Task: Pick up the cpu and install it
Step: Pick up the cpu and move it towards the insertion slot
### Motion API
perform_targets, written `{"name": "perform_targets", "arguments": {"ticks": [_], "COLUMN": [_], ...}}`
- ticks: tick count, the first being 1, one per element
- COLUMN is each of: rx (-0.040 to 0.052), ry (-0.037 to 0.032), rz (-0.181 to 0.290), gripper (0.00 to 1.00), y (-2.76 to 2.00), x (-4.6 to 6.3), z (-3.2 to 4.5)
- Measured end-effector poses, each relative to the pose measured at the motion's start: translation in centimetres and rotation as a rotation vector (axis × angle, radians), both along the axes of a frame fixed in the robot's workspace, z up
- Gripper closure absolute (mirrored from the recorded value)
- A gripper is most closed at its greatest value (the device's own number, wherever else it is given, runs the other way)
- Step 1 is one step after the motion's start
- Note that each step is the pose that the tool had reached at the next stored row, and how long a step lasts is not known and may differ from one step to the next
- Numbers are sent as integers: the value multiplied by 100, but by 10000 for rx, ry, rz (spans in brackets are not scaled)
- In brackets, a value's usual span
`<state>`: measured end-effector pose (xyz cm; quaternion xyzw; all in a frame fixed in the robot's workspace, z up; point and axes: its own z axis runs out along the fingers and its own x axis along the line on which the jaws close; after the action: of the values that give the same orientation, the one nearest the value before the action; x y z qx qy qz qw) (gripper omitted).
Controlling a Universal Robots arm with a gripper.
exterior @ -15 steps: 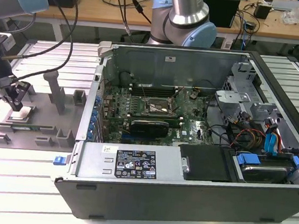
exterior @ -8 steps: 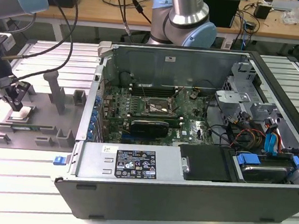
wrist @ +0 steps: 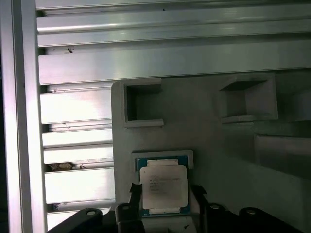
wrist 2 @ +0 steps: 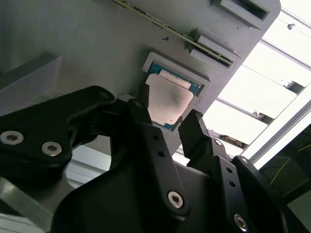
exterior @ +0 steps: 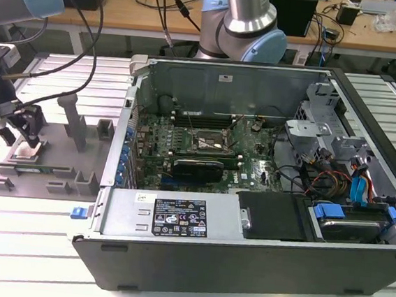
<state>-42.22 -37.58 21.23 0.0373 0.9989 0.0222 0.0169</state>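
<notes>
Ribbed metal bench [exterior: 33, 259] under everything, desks w/ cables behind. Claw [wrist 2: 166, 114] low over grey tray [wrist: 218, 141], at exterior view's left end of bench. Spread, one black finger [wrist 2: 150, 141] each side of chip [wrist: 164, 188], narrow gap seen on only one side in each wrist view. Not pinching, no contact made out. Chip flat, silvery top up, seated in shallow square pocket [wrist: 163, 154] near tray's edge.

Progress, as a judgement: early. Pick-up not yet done, w/ chip down in its pocket and claw merely astride it. Left of the task: whole lift, carry and install. Socket [exterior: 210, 144] well apart from claw, mid board [exterior: 252, 168] inside computer case [exterior: 173, 258]. Dark frame w/ metal bracket; whether bare inside, can't tell.

Containers:
- **Tray:** chip in one pocket. Two deeper square recesses [wrist: 143, 102] just beyond it, nothing seen in them. Upright blocks [exterior: 72, 112] further along.
- **Case:** on its side, cover off, open side up. Holds board w/ socket, a black card [exterior: 196, 168] just below socket, and metal drive cage [exterior: 312, 131] w/ blue and orange cables toward exterior view's right.
</notes>
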Motion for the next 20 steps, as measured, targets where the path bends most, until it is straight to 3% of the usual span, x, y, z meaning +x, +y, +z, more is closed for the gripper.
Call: {"name": "perform_targets", "arguments": {"ticks": [2, 7, 15, 20], "rx": [0, 1, 0, 0], "ry": [0, -1, 0, 0], "rz": [1, 0, 0, 0], "gripper": [40, 40, 40, 40], "y": [0, 0, 7, 11], "x": [0, -1, -1, -1], "z": [0, -21, -178, -224]}}
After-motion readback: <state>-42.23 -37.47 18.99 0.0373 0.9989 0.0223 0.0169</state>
